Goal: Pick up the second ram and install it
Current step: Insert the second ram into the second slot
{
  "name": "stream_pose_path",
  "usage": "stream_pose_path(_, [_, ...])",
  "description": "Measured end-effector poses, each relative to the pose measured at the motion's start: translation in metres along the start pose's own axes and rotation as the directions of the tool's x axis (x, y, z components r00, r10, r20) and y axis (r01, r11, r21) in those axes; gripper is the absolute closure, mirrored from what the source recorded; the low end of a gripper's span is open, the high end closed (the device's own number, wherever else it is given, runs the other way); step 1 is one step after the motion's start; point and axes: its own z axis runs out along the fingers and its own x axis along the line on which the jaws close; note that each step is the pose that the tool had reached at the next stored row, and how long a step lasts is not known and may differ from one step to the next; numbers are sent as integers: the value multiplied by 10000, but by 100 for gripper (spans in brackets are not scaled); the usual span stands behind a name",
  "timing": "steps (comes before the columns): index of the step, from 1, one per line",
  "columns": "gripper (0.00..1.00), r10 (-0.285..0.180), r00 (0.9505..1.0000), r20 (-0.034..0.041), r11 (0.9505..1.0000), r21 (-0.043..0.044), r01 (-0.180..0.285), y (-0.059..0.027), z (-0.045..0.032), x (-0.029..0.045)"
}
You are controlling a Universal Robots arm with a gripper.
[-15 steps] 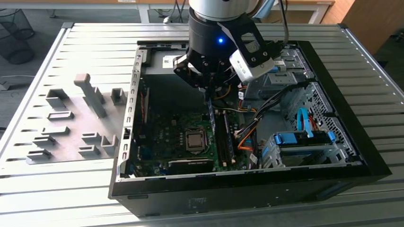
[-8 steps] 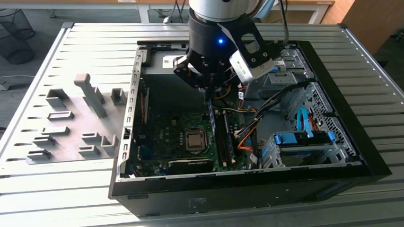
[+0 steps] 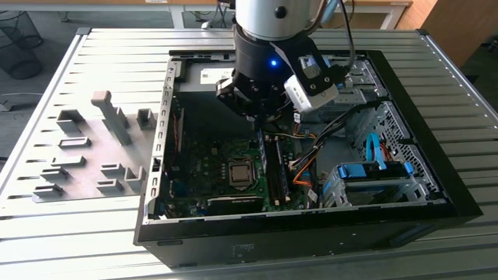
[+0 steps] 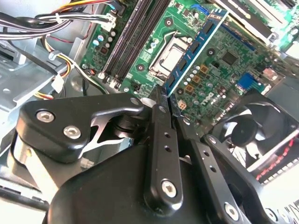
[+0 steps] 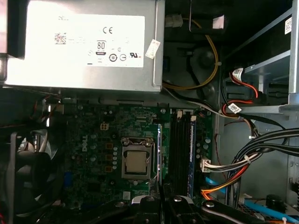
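Clenched on one slim blue circuit-board stick [image 4: 191, 49], the black gripper [image 4: 169, 105] holds it edge-on over the green motherboard [image 4: 224, 70] inside the open black computer case [image 3: 435, 192]. One other blue stick [image 5: 191, 156] sits in the black slots [image 5: 180, 149]. Several grey plastic holder blocks [image 3: 116, 119] stand on the ribbed grey metal table [image 3: 93, 52].
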Motion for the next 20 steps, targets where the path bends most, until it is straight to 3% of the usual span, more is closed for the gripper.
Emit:
stream_pose_path(15, [86, 69, 10000, 1, 10000, -1, -69, -5, 274, -222])
stream_pose_path(20, [86, 174, 9998, 1, 9998, 0, -174, -6, 365, -238])
